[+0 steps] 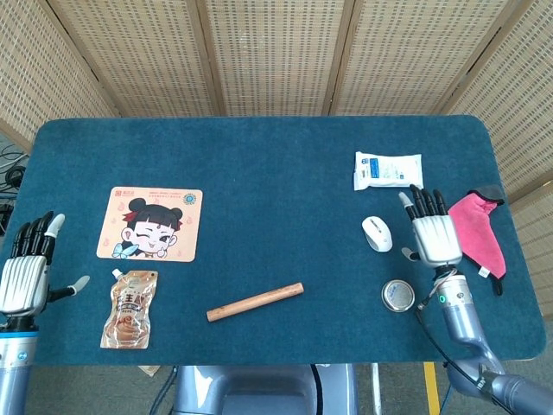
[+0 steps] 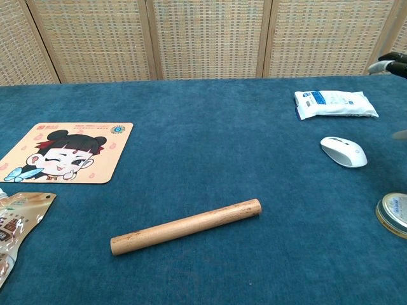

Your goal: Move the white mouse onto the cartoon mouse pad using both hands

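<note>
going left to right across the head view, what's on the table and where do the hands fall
left robot hand → cartoon mouse pad → wooden rod → white mouse → right robot hand → pink glove. The snack pouch, wipes pack and round tin overlap others in left-right span, so they are left out.

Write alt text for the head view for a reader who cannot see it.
The right hand, fingers spread, hovers just right of the white mouse on a blue table; the cartoon mouse pad lies far left, near the open left hand. A wooden rod lies between them.
</note>
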Robot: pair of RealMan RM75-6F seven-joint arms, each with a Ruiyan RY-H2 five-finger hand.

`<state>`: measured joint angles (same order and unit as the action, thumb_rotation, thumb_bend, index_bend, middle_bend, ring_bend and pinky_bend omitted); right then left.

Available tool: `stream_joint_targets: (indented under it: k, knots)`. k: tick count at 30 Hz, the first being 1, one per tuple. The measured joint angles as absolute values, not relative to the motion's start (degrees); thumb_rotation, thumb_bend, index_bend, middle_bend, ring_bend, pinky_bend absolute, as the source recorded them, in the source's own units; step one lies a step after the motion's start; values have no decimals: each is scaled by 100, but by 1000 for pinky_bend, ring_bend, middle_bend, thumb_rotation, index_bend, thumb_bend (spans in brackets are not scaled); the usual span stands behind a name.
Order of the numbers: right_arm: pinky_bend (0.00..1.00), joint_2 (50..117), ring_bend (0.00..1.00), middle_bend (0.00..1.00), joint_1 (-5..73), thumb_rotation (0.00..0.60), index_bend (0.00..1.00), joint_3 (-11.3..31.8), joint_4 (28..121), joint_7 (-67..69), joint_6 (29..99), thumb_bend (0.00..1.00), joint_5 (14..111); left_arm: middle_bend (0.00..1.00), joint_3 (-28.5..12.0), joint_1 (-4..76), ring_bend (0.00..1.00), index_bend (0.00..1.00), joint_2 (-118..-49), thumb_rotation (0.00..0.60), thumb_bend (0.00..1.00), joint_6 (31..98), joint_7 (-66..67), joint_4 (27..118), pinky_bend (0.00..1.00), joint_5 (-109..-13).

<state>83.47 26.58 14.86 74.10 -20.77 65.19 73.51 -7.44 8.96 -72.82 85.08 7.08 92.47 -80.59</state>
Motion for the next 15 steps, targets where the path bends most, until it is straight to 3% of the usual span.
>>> stream_joint_targets:
  k: [15]
  knots:
    - [0, 9192, 0, 0, 3250, 600, 0, 1503, 5712, -1490, 5842, 0, 7079, 0, -782, 974, 0, 0, -7383, 600, 0, 8360, 845, 9133, 0, -7868]
